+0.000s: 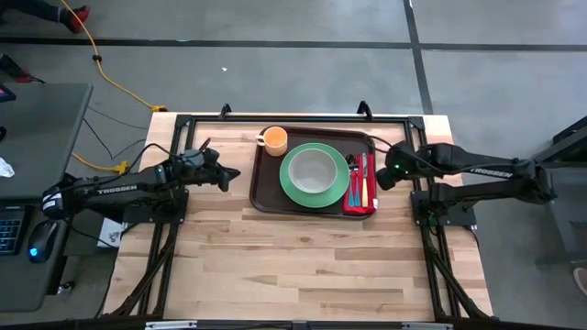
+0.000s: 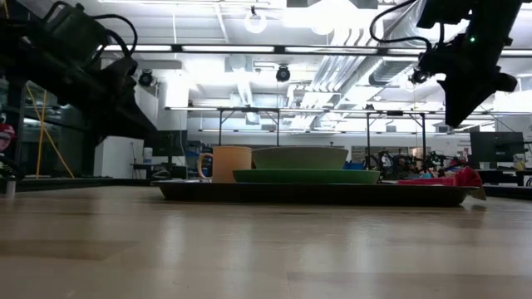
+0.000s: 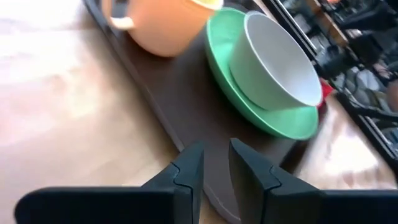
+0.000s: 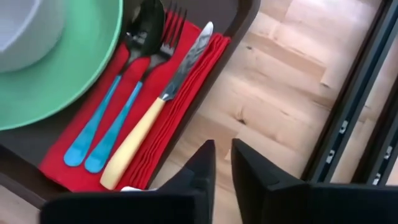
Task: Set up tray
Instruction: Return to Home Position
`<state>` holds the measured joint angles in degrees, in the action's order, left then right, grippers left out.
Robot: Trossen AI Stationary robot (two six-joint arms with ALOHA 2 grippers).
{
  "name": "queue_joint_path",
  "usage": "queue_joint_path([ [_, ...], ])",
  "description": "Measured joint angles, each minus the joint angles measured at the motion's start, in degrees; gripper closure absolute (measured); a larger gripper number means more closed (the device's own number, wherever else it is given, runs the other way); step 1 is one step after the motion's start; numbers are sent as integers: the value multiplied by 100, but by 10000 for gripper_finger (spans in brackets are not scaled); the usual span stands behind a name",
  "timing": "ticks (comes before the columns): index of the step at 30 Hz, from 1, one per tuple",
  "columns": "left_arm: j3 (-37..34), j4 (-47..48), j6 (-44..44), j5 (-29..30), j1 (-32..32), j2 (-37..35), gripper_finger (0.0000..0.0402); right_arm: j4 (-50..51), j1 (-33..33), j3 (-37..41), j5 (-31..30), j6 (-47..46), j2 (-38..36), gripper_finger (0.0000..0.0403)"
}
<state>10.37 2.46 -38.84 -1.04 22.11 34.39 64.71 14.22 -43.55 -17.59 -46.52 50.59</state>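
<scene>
Tray (image 1: 266, 188), at twelve o'clock on the worktop (image 1: 303, 266), appears fully set: mug (image 1: 274, 139), bowl (image 1: 314, 168) on green plate (image 1: 295, 188), cutlery (image 1: 359, 179) on red napkin (image 1: 359, 207). Left tool (image 1: 231, 174) at nine o'clock and right tool (image 1: 383, 174) at three o'clock both hang empty, fingers narrowly apart. Nothing visibly remains.

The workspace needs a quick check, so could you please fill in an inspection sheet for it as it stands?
Surface: wooden table, bare on the near half.
Job's things: tray holds orange mug, bowl on green plate, and spoon, fork and knife on red napkin.
Clutter: nothing seen.
Grippers: left gripper and right gripper flank the tray, fingers narrowly apart, holding nothing.
Cables: yellow cable on floor.
Surroundings: desk with keyboard and mouse at the left.
</scene>
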Motion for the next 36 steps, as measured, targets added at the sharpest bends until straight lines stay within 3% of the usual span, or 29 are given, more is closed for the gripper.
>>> queue_joint_path([
  [3, 0, 6, 4, 282, 2, 0, 295, -41, 0, 0, -75, 52, -164, 397],
  [10, 0, 74, 159, 458, 2, 0, 295, -336, -2, 55, -203, 206, -669, 400],
  [19, 0, -81, 154, 658, 2, -4, 295, -1882, -69, 579, -153, 828, -1689, 401],
  [29, 2, -1704, 617, 599, 2, -15, 296, -2766, -384, 1292, -92, 991, -2655, 402],
  [36, 7, -2495, 757, 20, 2, -16, 315, -3334, -606, 1451, 7, 1742, -2996, 403],
])
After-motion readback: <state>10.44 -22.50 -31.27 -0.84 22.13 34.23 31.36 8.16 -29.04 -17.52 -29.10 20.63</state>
